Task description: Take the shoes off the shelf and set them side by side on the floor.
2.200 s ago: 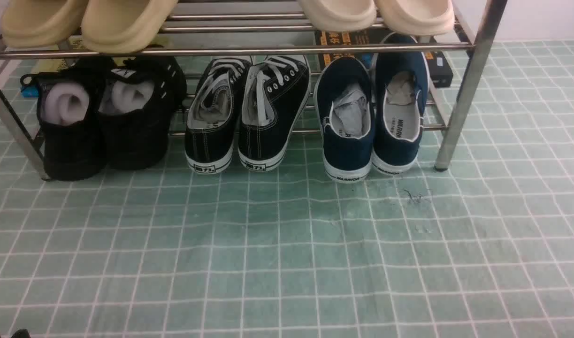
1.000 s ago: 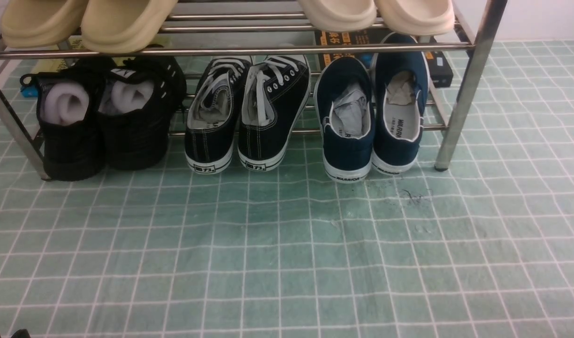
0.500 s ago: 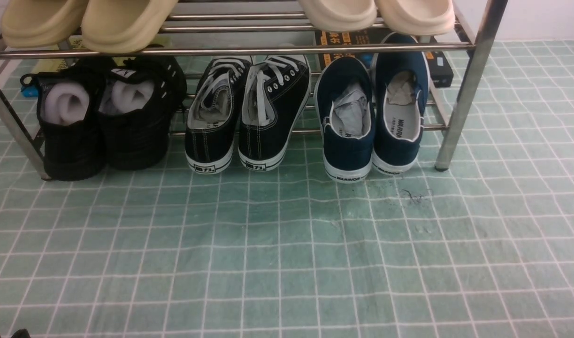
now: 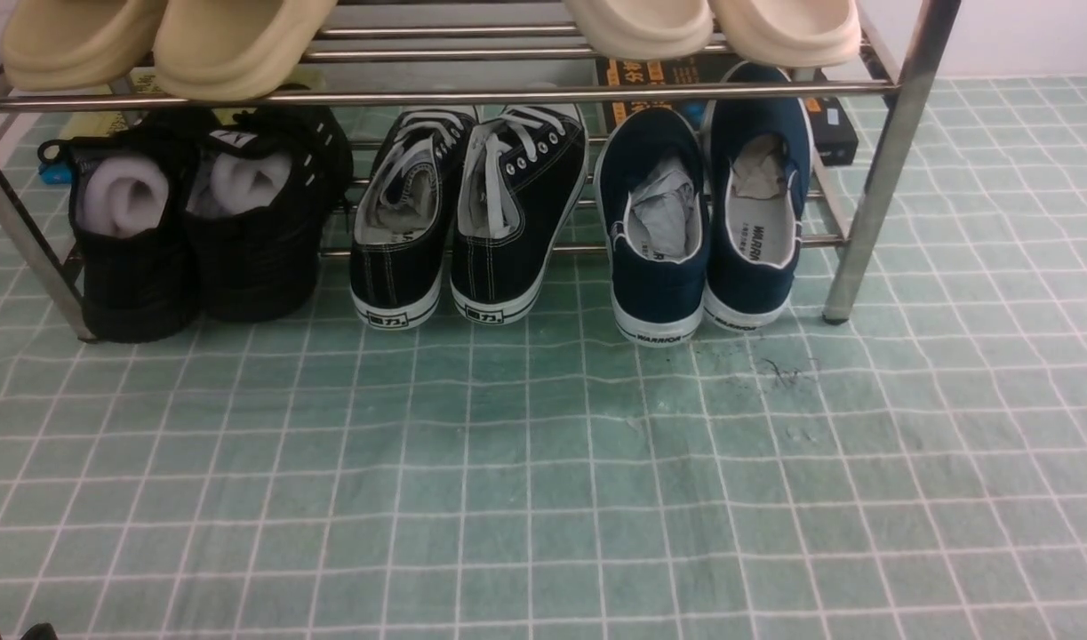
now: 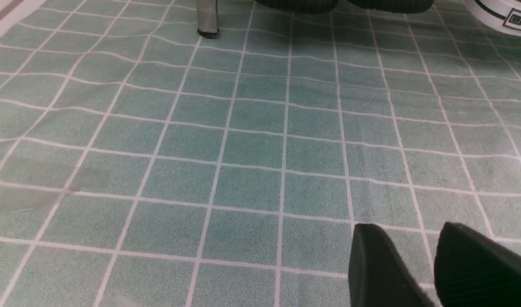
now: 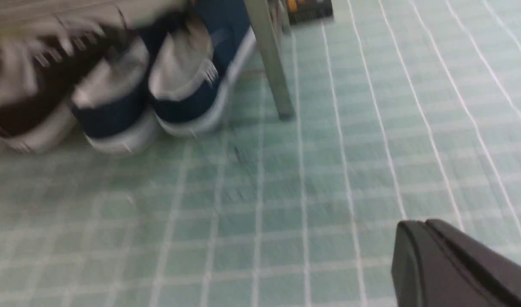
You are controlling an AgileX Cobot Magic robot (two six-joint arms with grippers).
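Two navy blue slip-on shoes, the left one (image 4: 654, 240) and the right one (image 4: 761, 209), sit heels outward on the low tier at the right end of the silver shelf (image 4: 890, 160). Both are stuffed with paper. The blurred right wrist view shows the same shoes (image 6: 192, 89) beside a shelf leg (image 6: 269, 59). My right gripper (image 6: 418, 228) hovers shut over the green grid floor (image 4: 543, 480), well short of them. Over bare floor (image 5: 243, 140) my left gripper (image 5: 409, 232) stands open by a narrow gap, holding nothing.
Black lace-up sneakers (image 4: 472, 213) stand in the middle of the low tier and all-black shoes with foam rolls (image 4: 196, 222) at the left. Beige slippers (image 4: 241, 44) lie on the tier above. A dark box (image 4: 832, 124) lies behind the shelf.
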